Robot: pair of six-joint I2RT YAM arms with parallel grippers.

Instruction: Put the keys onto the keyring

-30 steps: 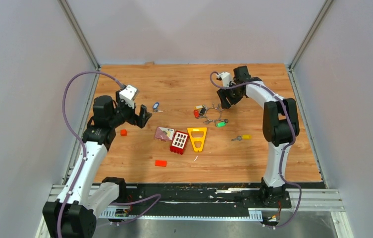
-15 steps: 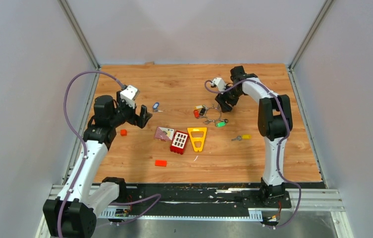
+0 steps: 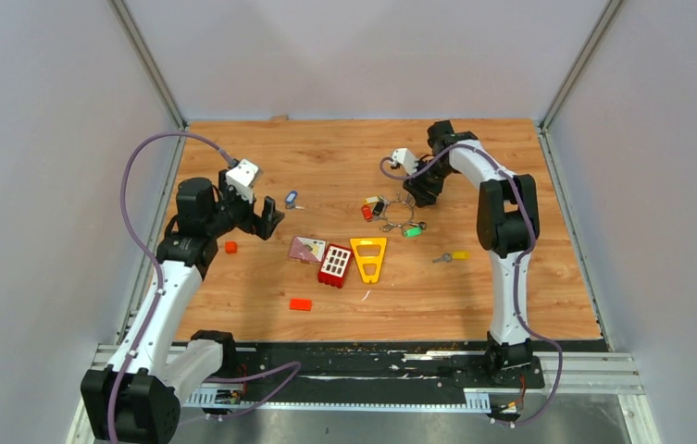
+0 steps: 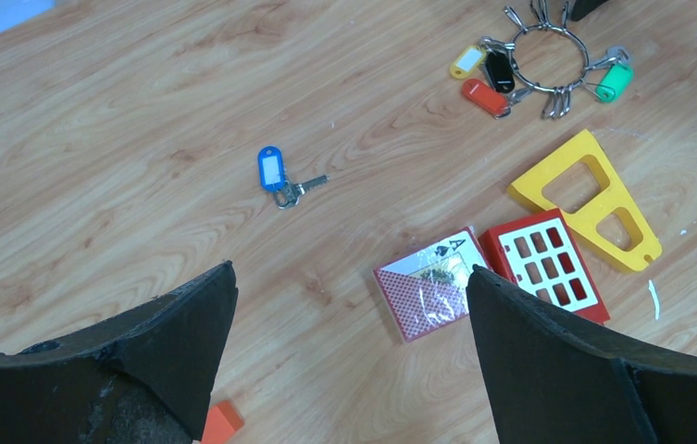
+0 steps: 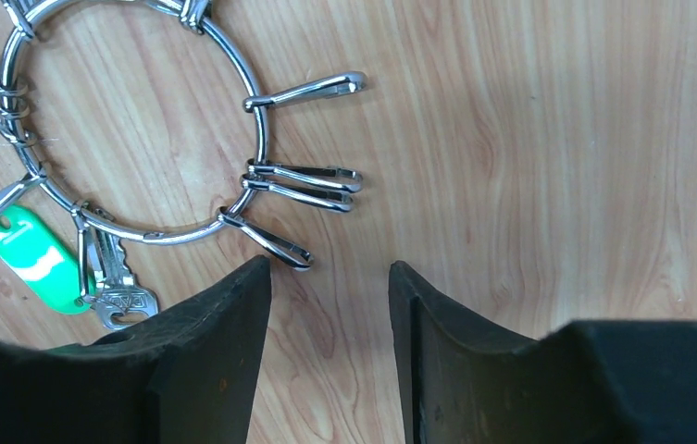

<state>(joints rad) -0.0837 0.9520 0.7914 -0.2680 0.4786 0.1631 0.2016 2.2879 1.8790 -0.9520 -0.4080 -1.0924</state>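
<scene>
Wood table (image 3: 261, 148), read L to R. L gripper (image 4: 349, 277) hangs wide open w/ nothing in it, an orange block (image 4: 222, 424) at its near side. Just beyond its fingers lies the blue key (image 4: 270, 171), flat on the wood, alone, well apart from the ring.

Mid-table: card pack (image 4: 428, 296), touching or nearly touching a red grid (image 4: 548, 268), then a yellow frame (image 4: 594, 199) beside that. No real container here; the grid is the nearest thing to one, and I see nothing in its cells.

Further back & right is the ring (image 5: 262, 137), flat on the table. Green key (image 5: 34, 259) is hooked on it, also a red tag (image 4: 483, 95), yellow tag (image 4: 466, 63) and black tag (image 4: 500, 67); several clips (image 5: 303, 176) hang bare. R gripper (image 5: 328, 268) hovers low beside those clips, partly open, holding nothing.

Far right, nearer me, a yellow key (image 3: 456, 255) lies loose.

My read: approx. halfway. Blue & yellow keys are left to fetch and clip on.
</scene>
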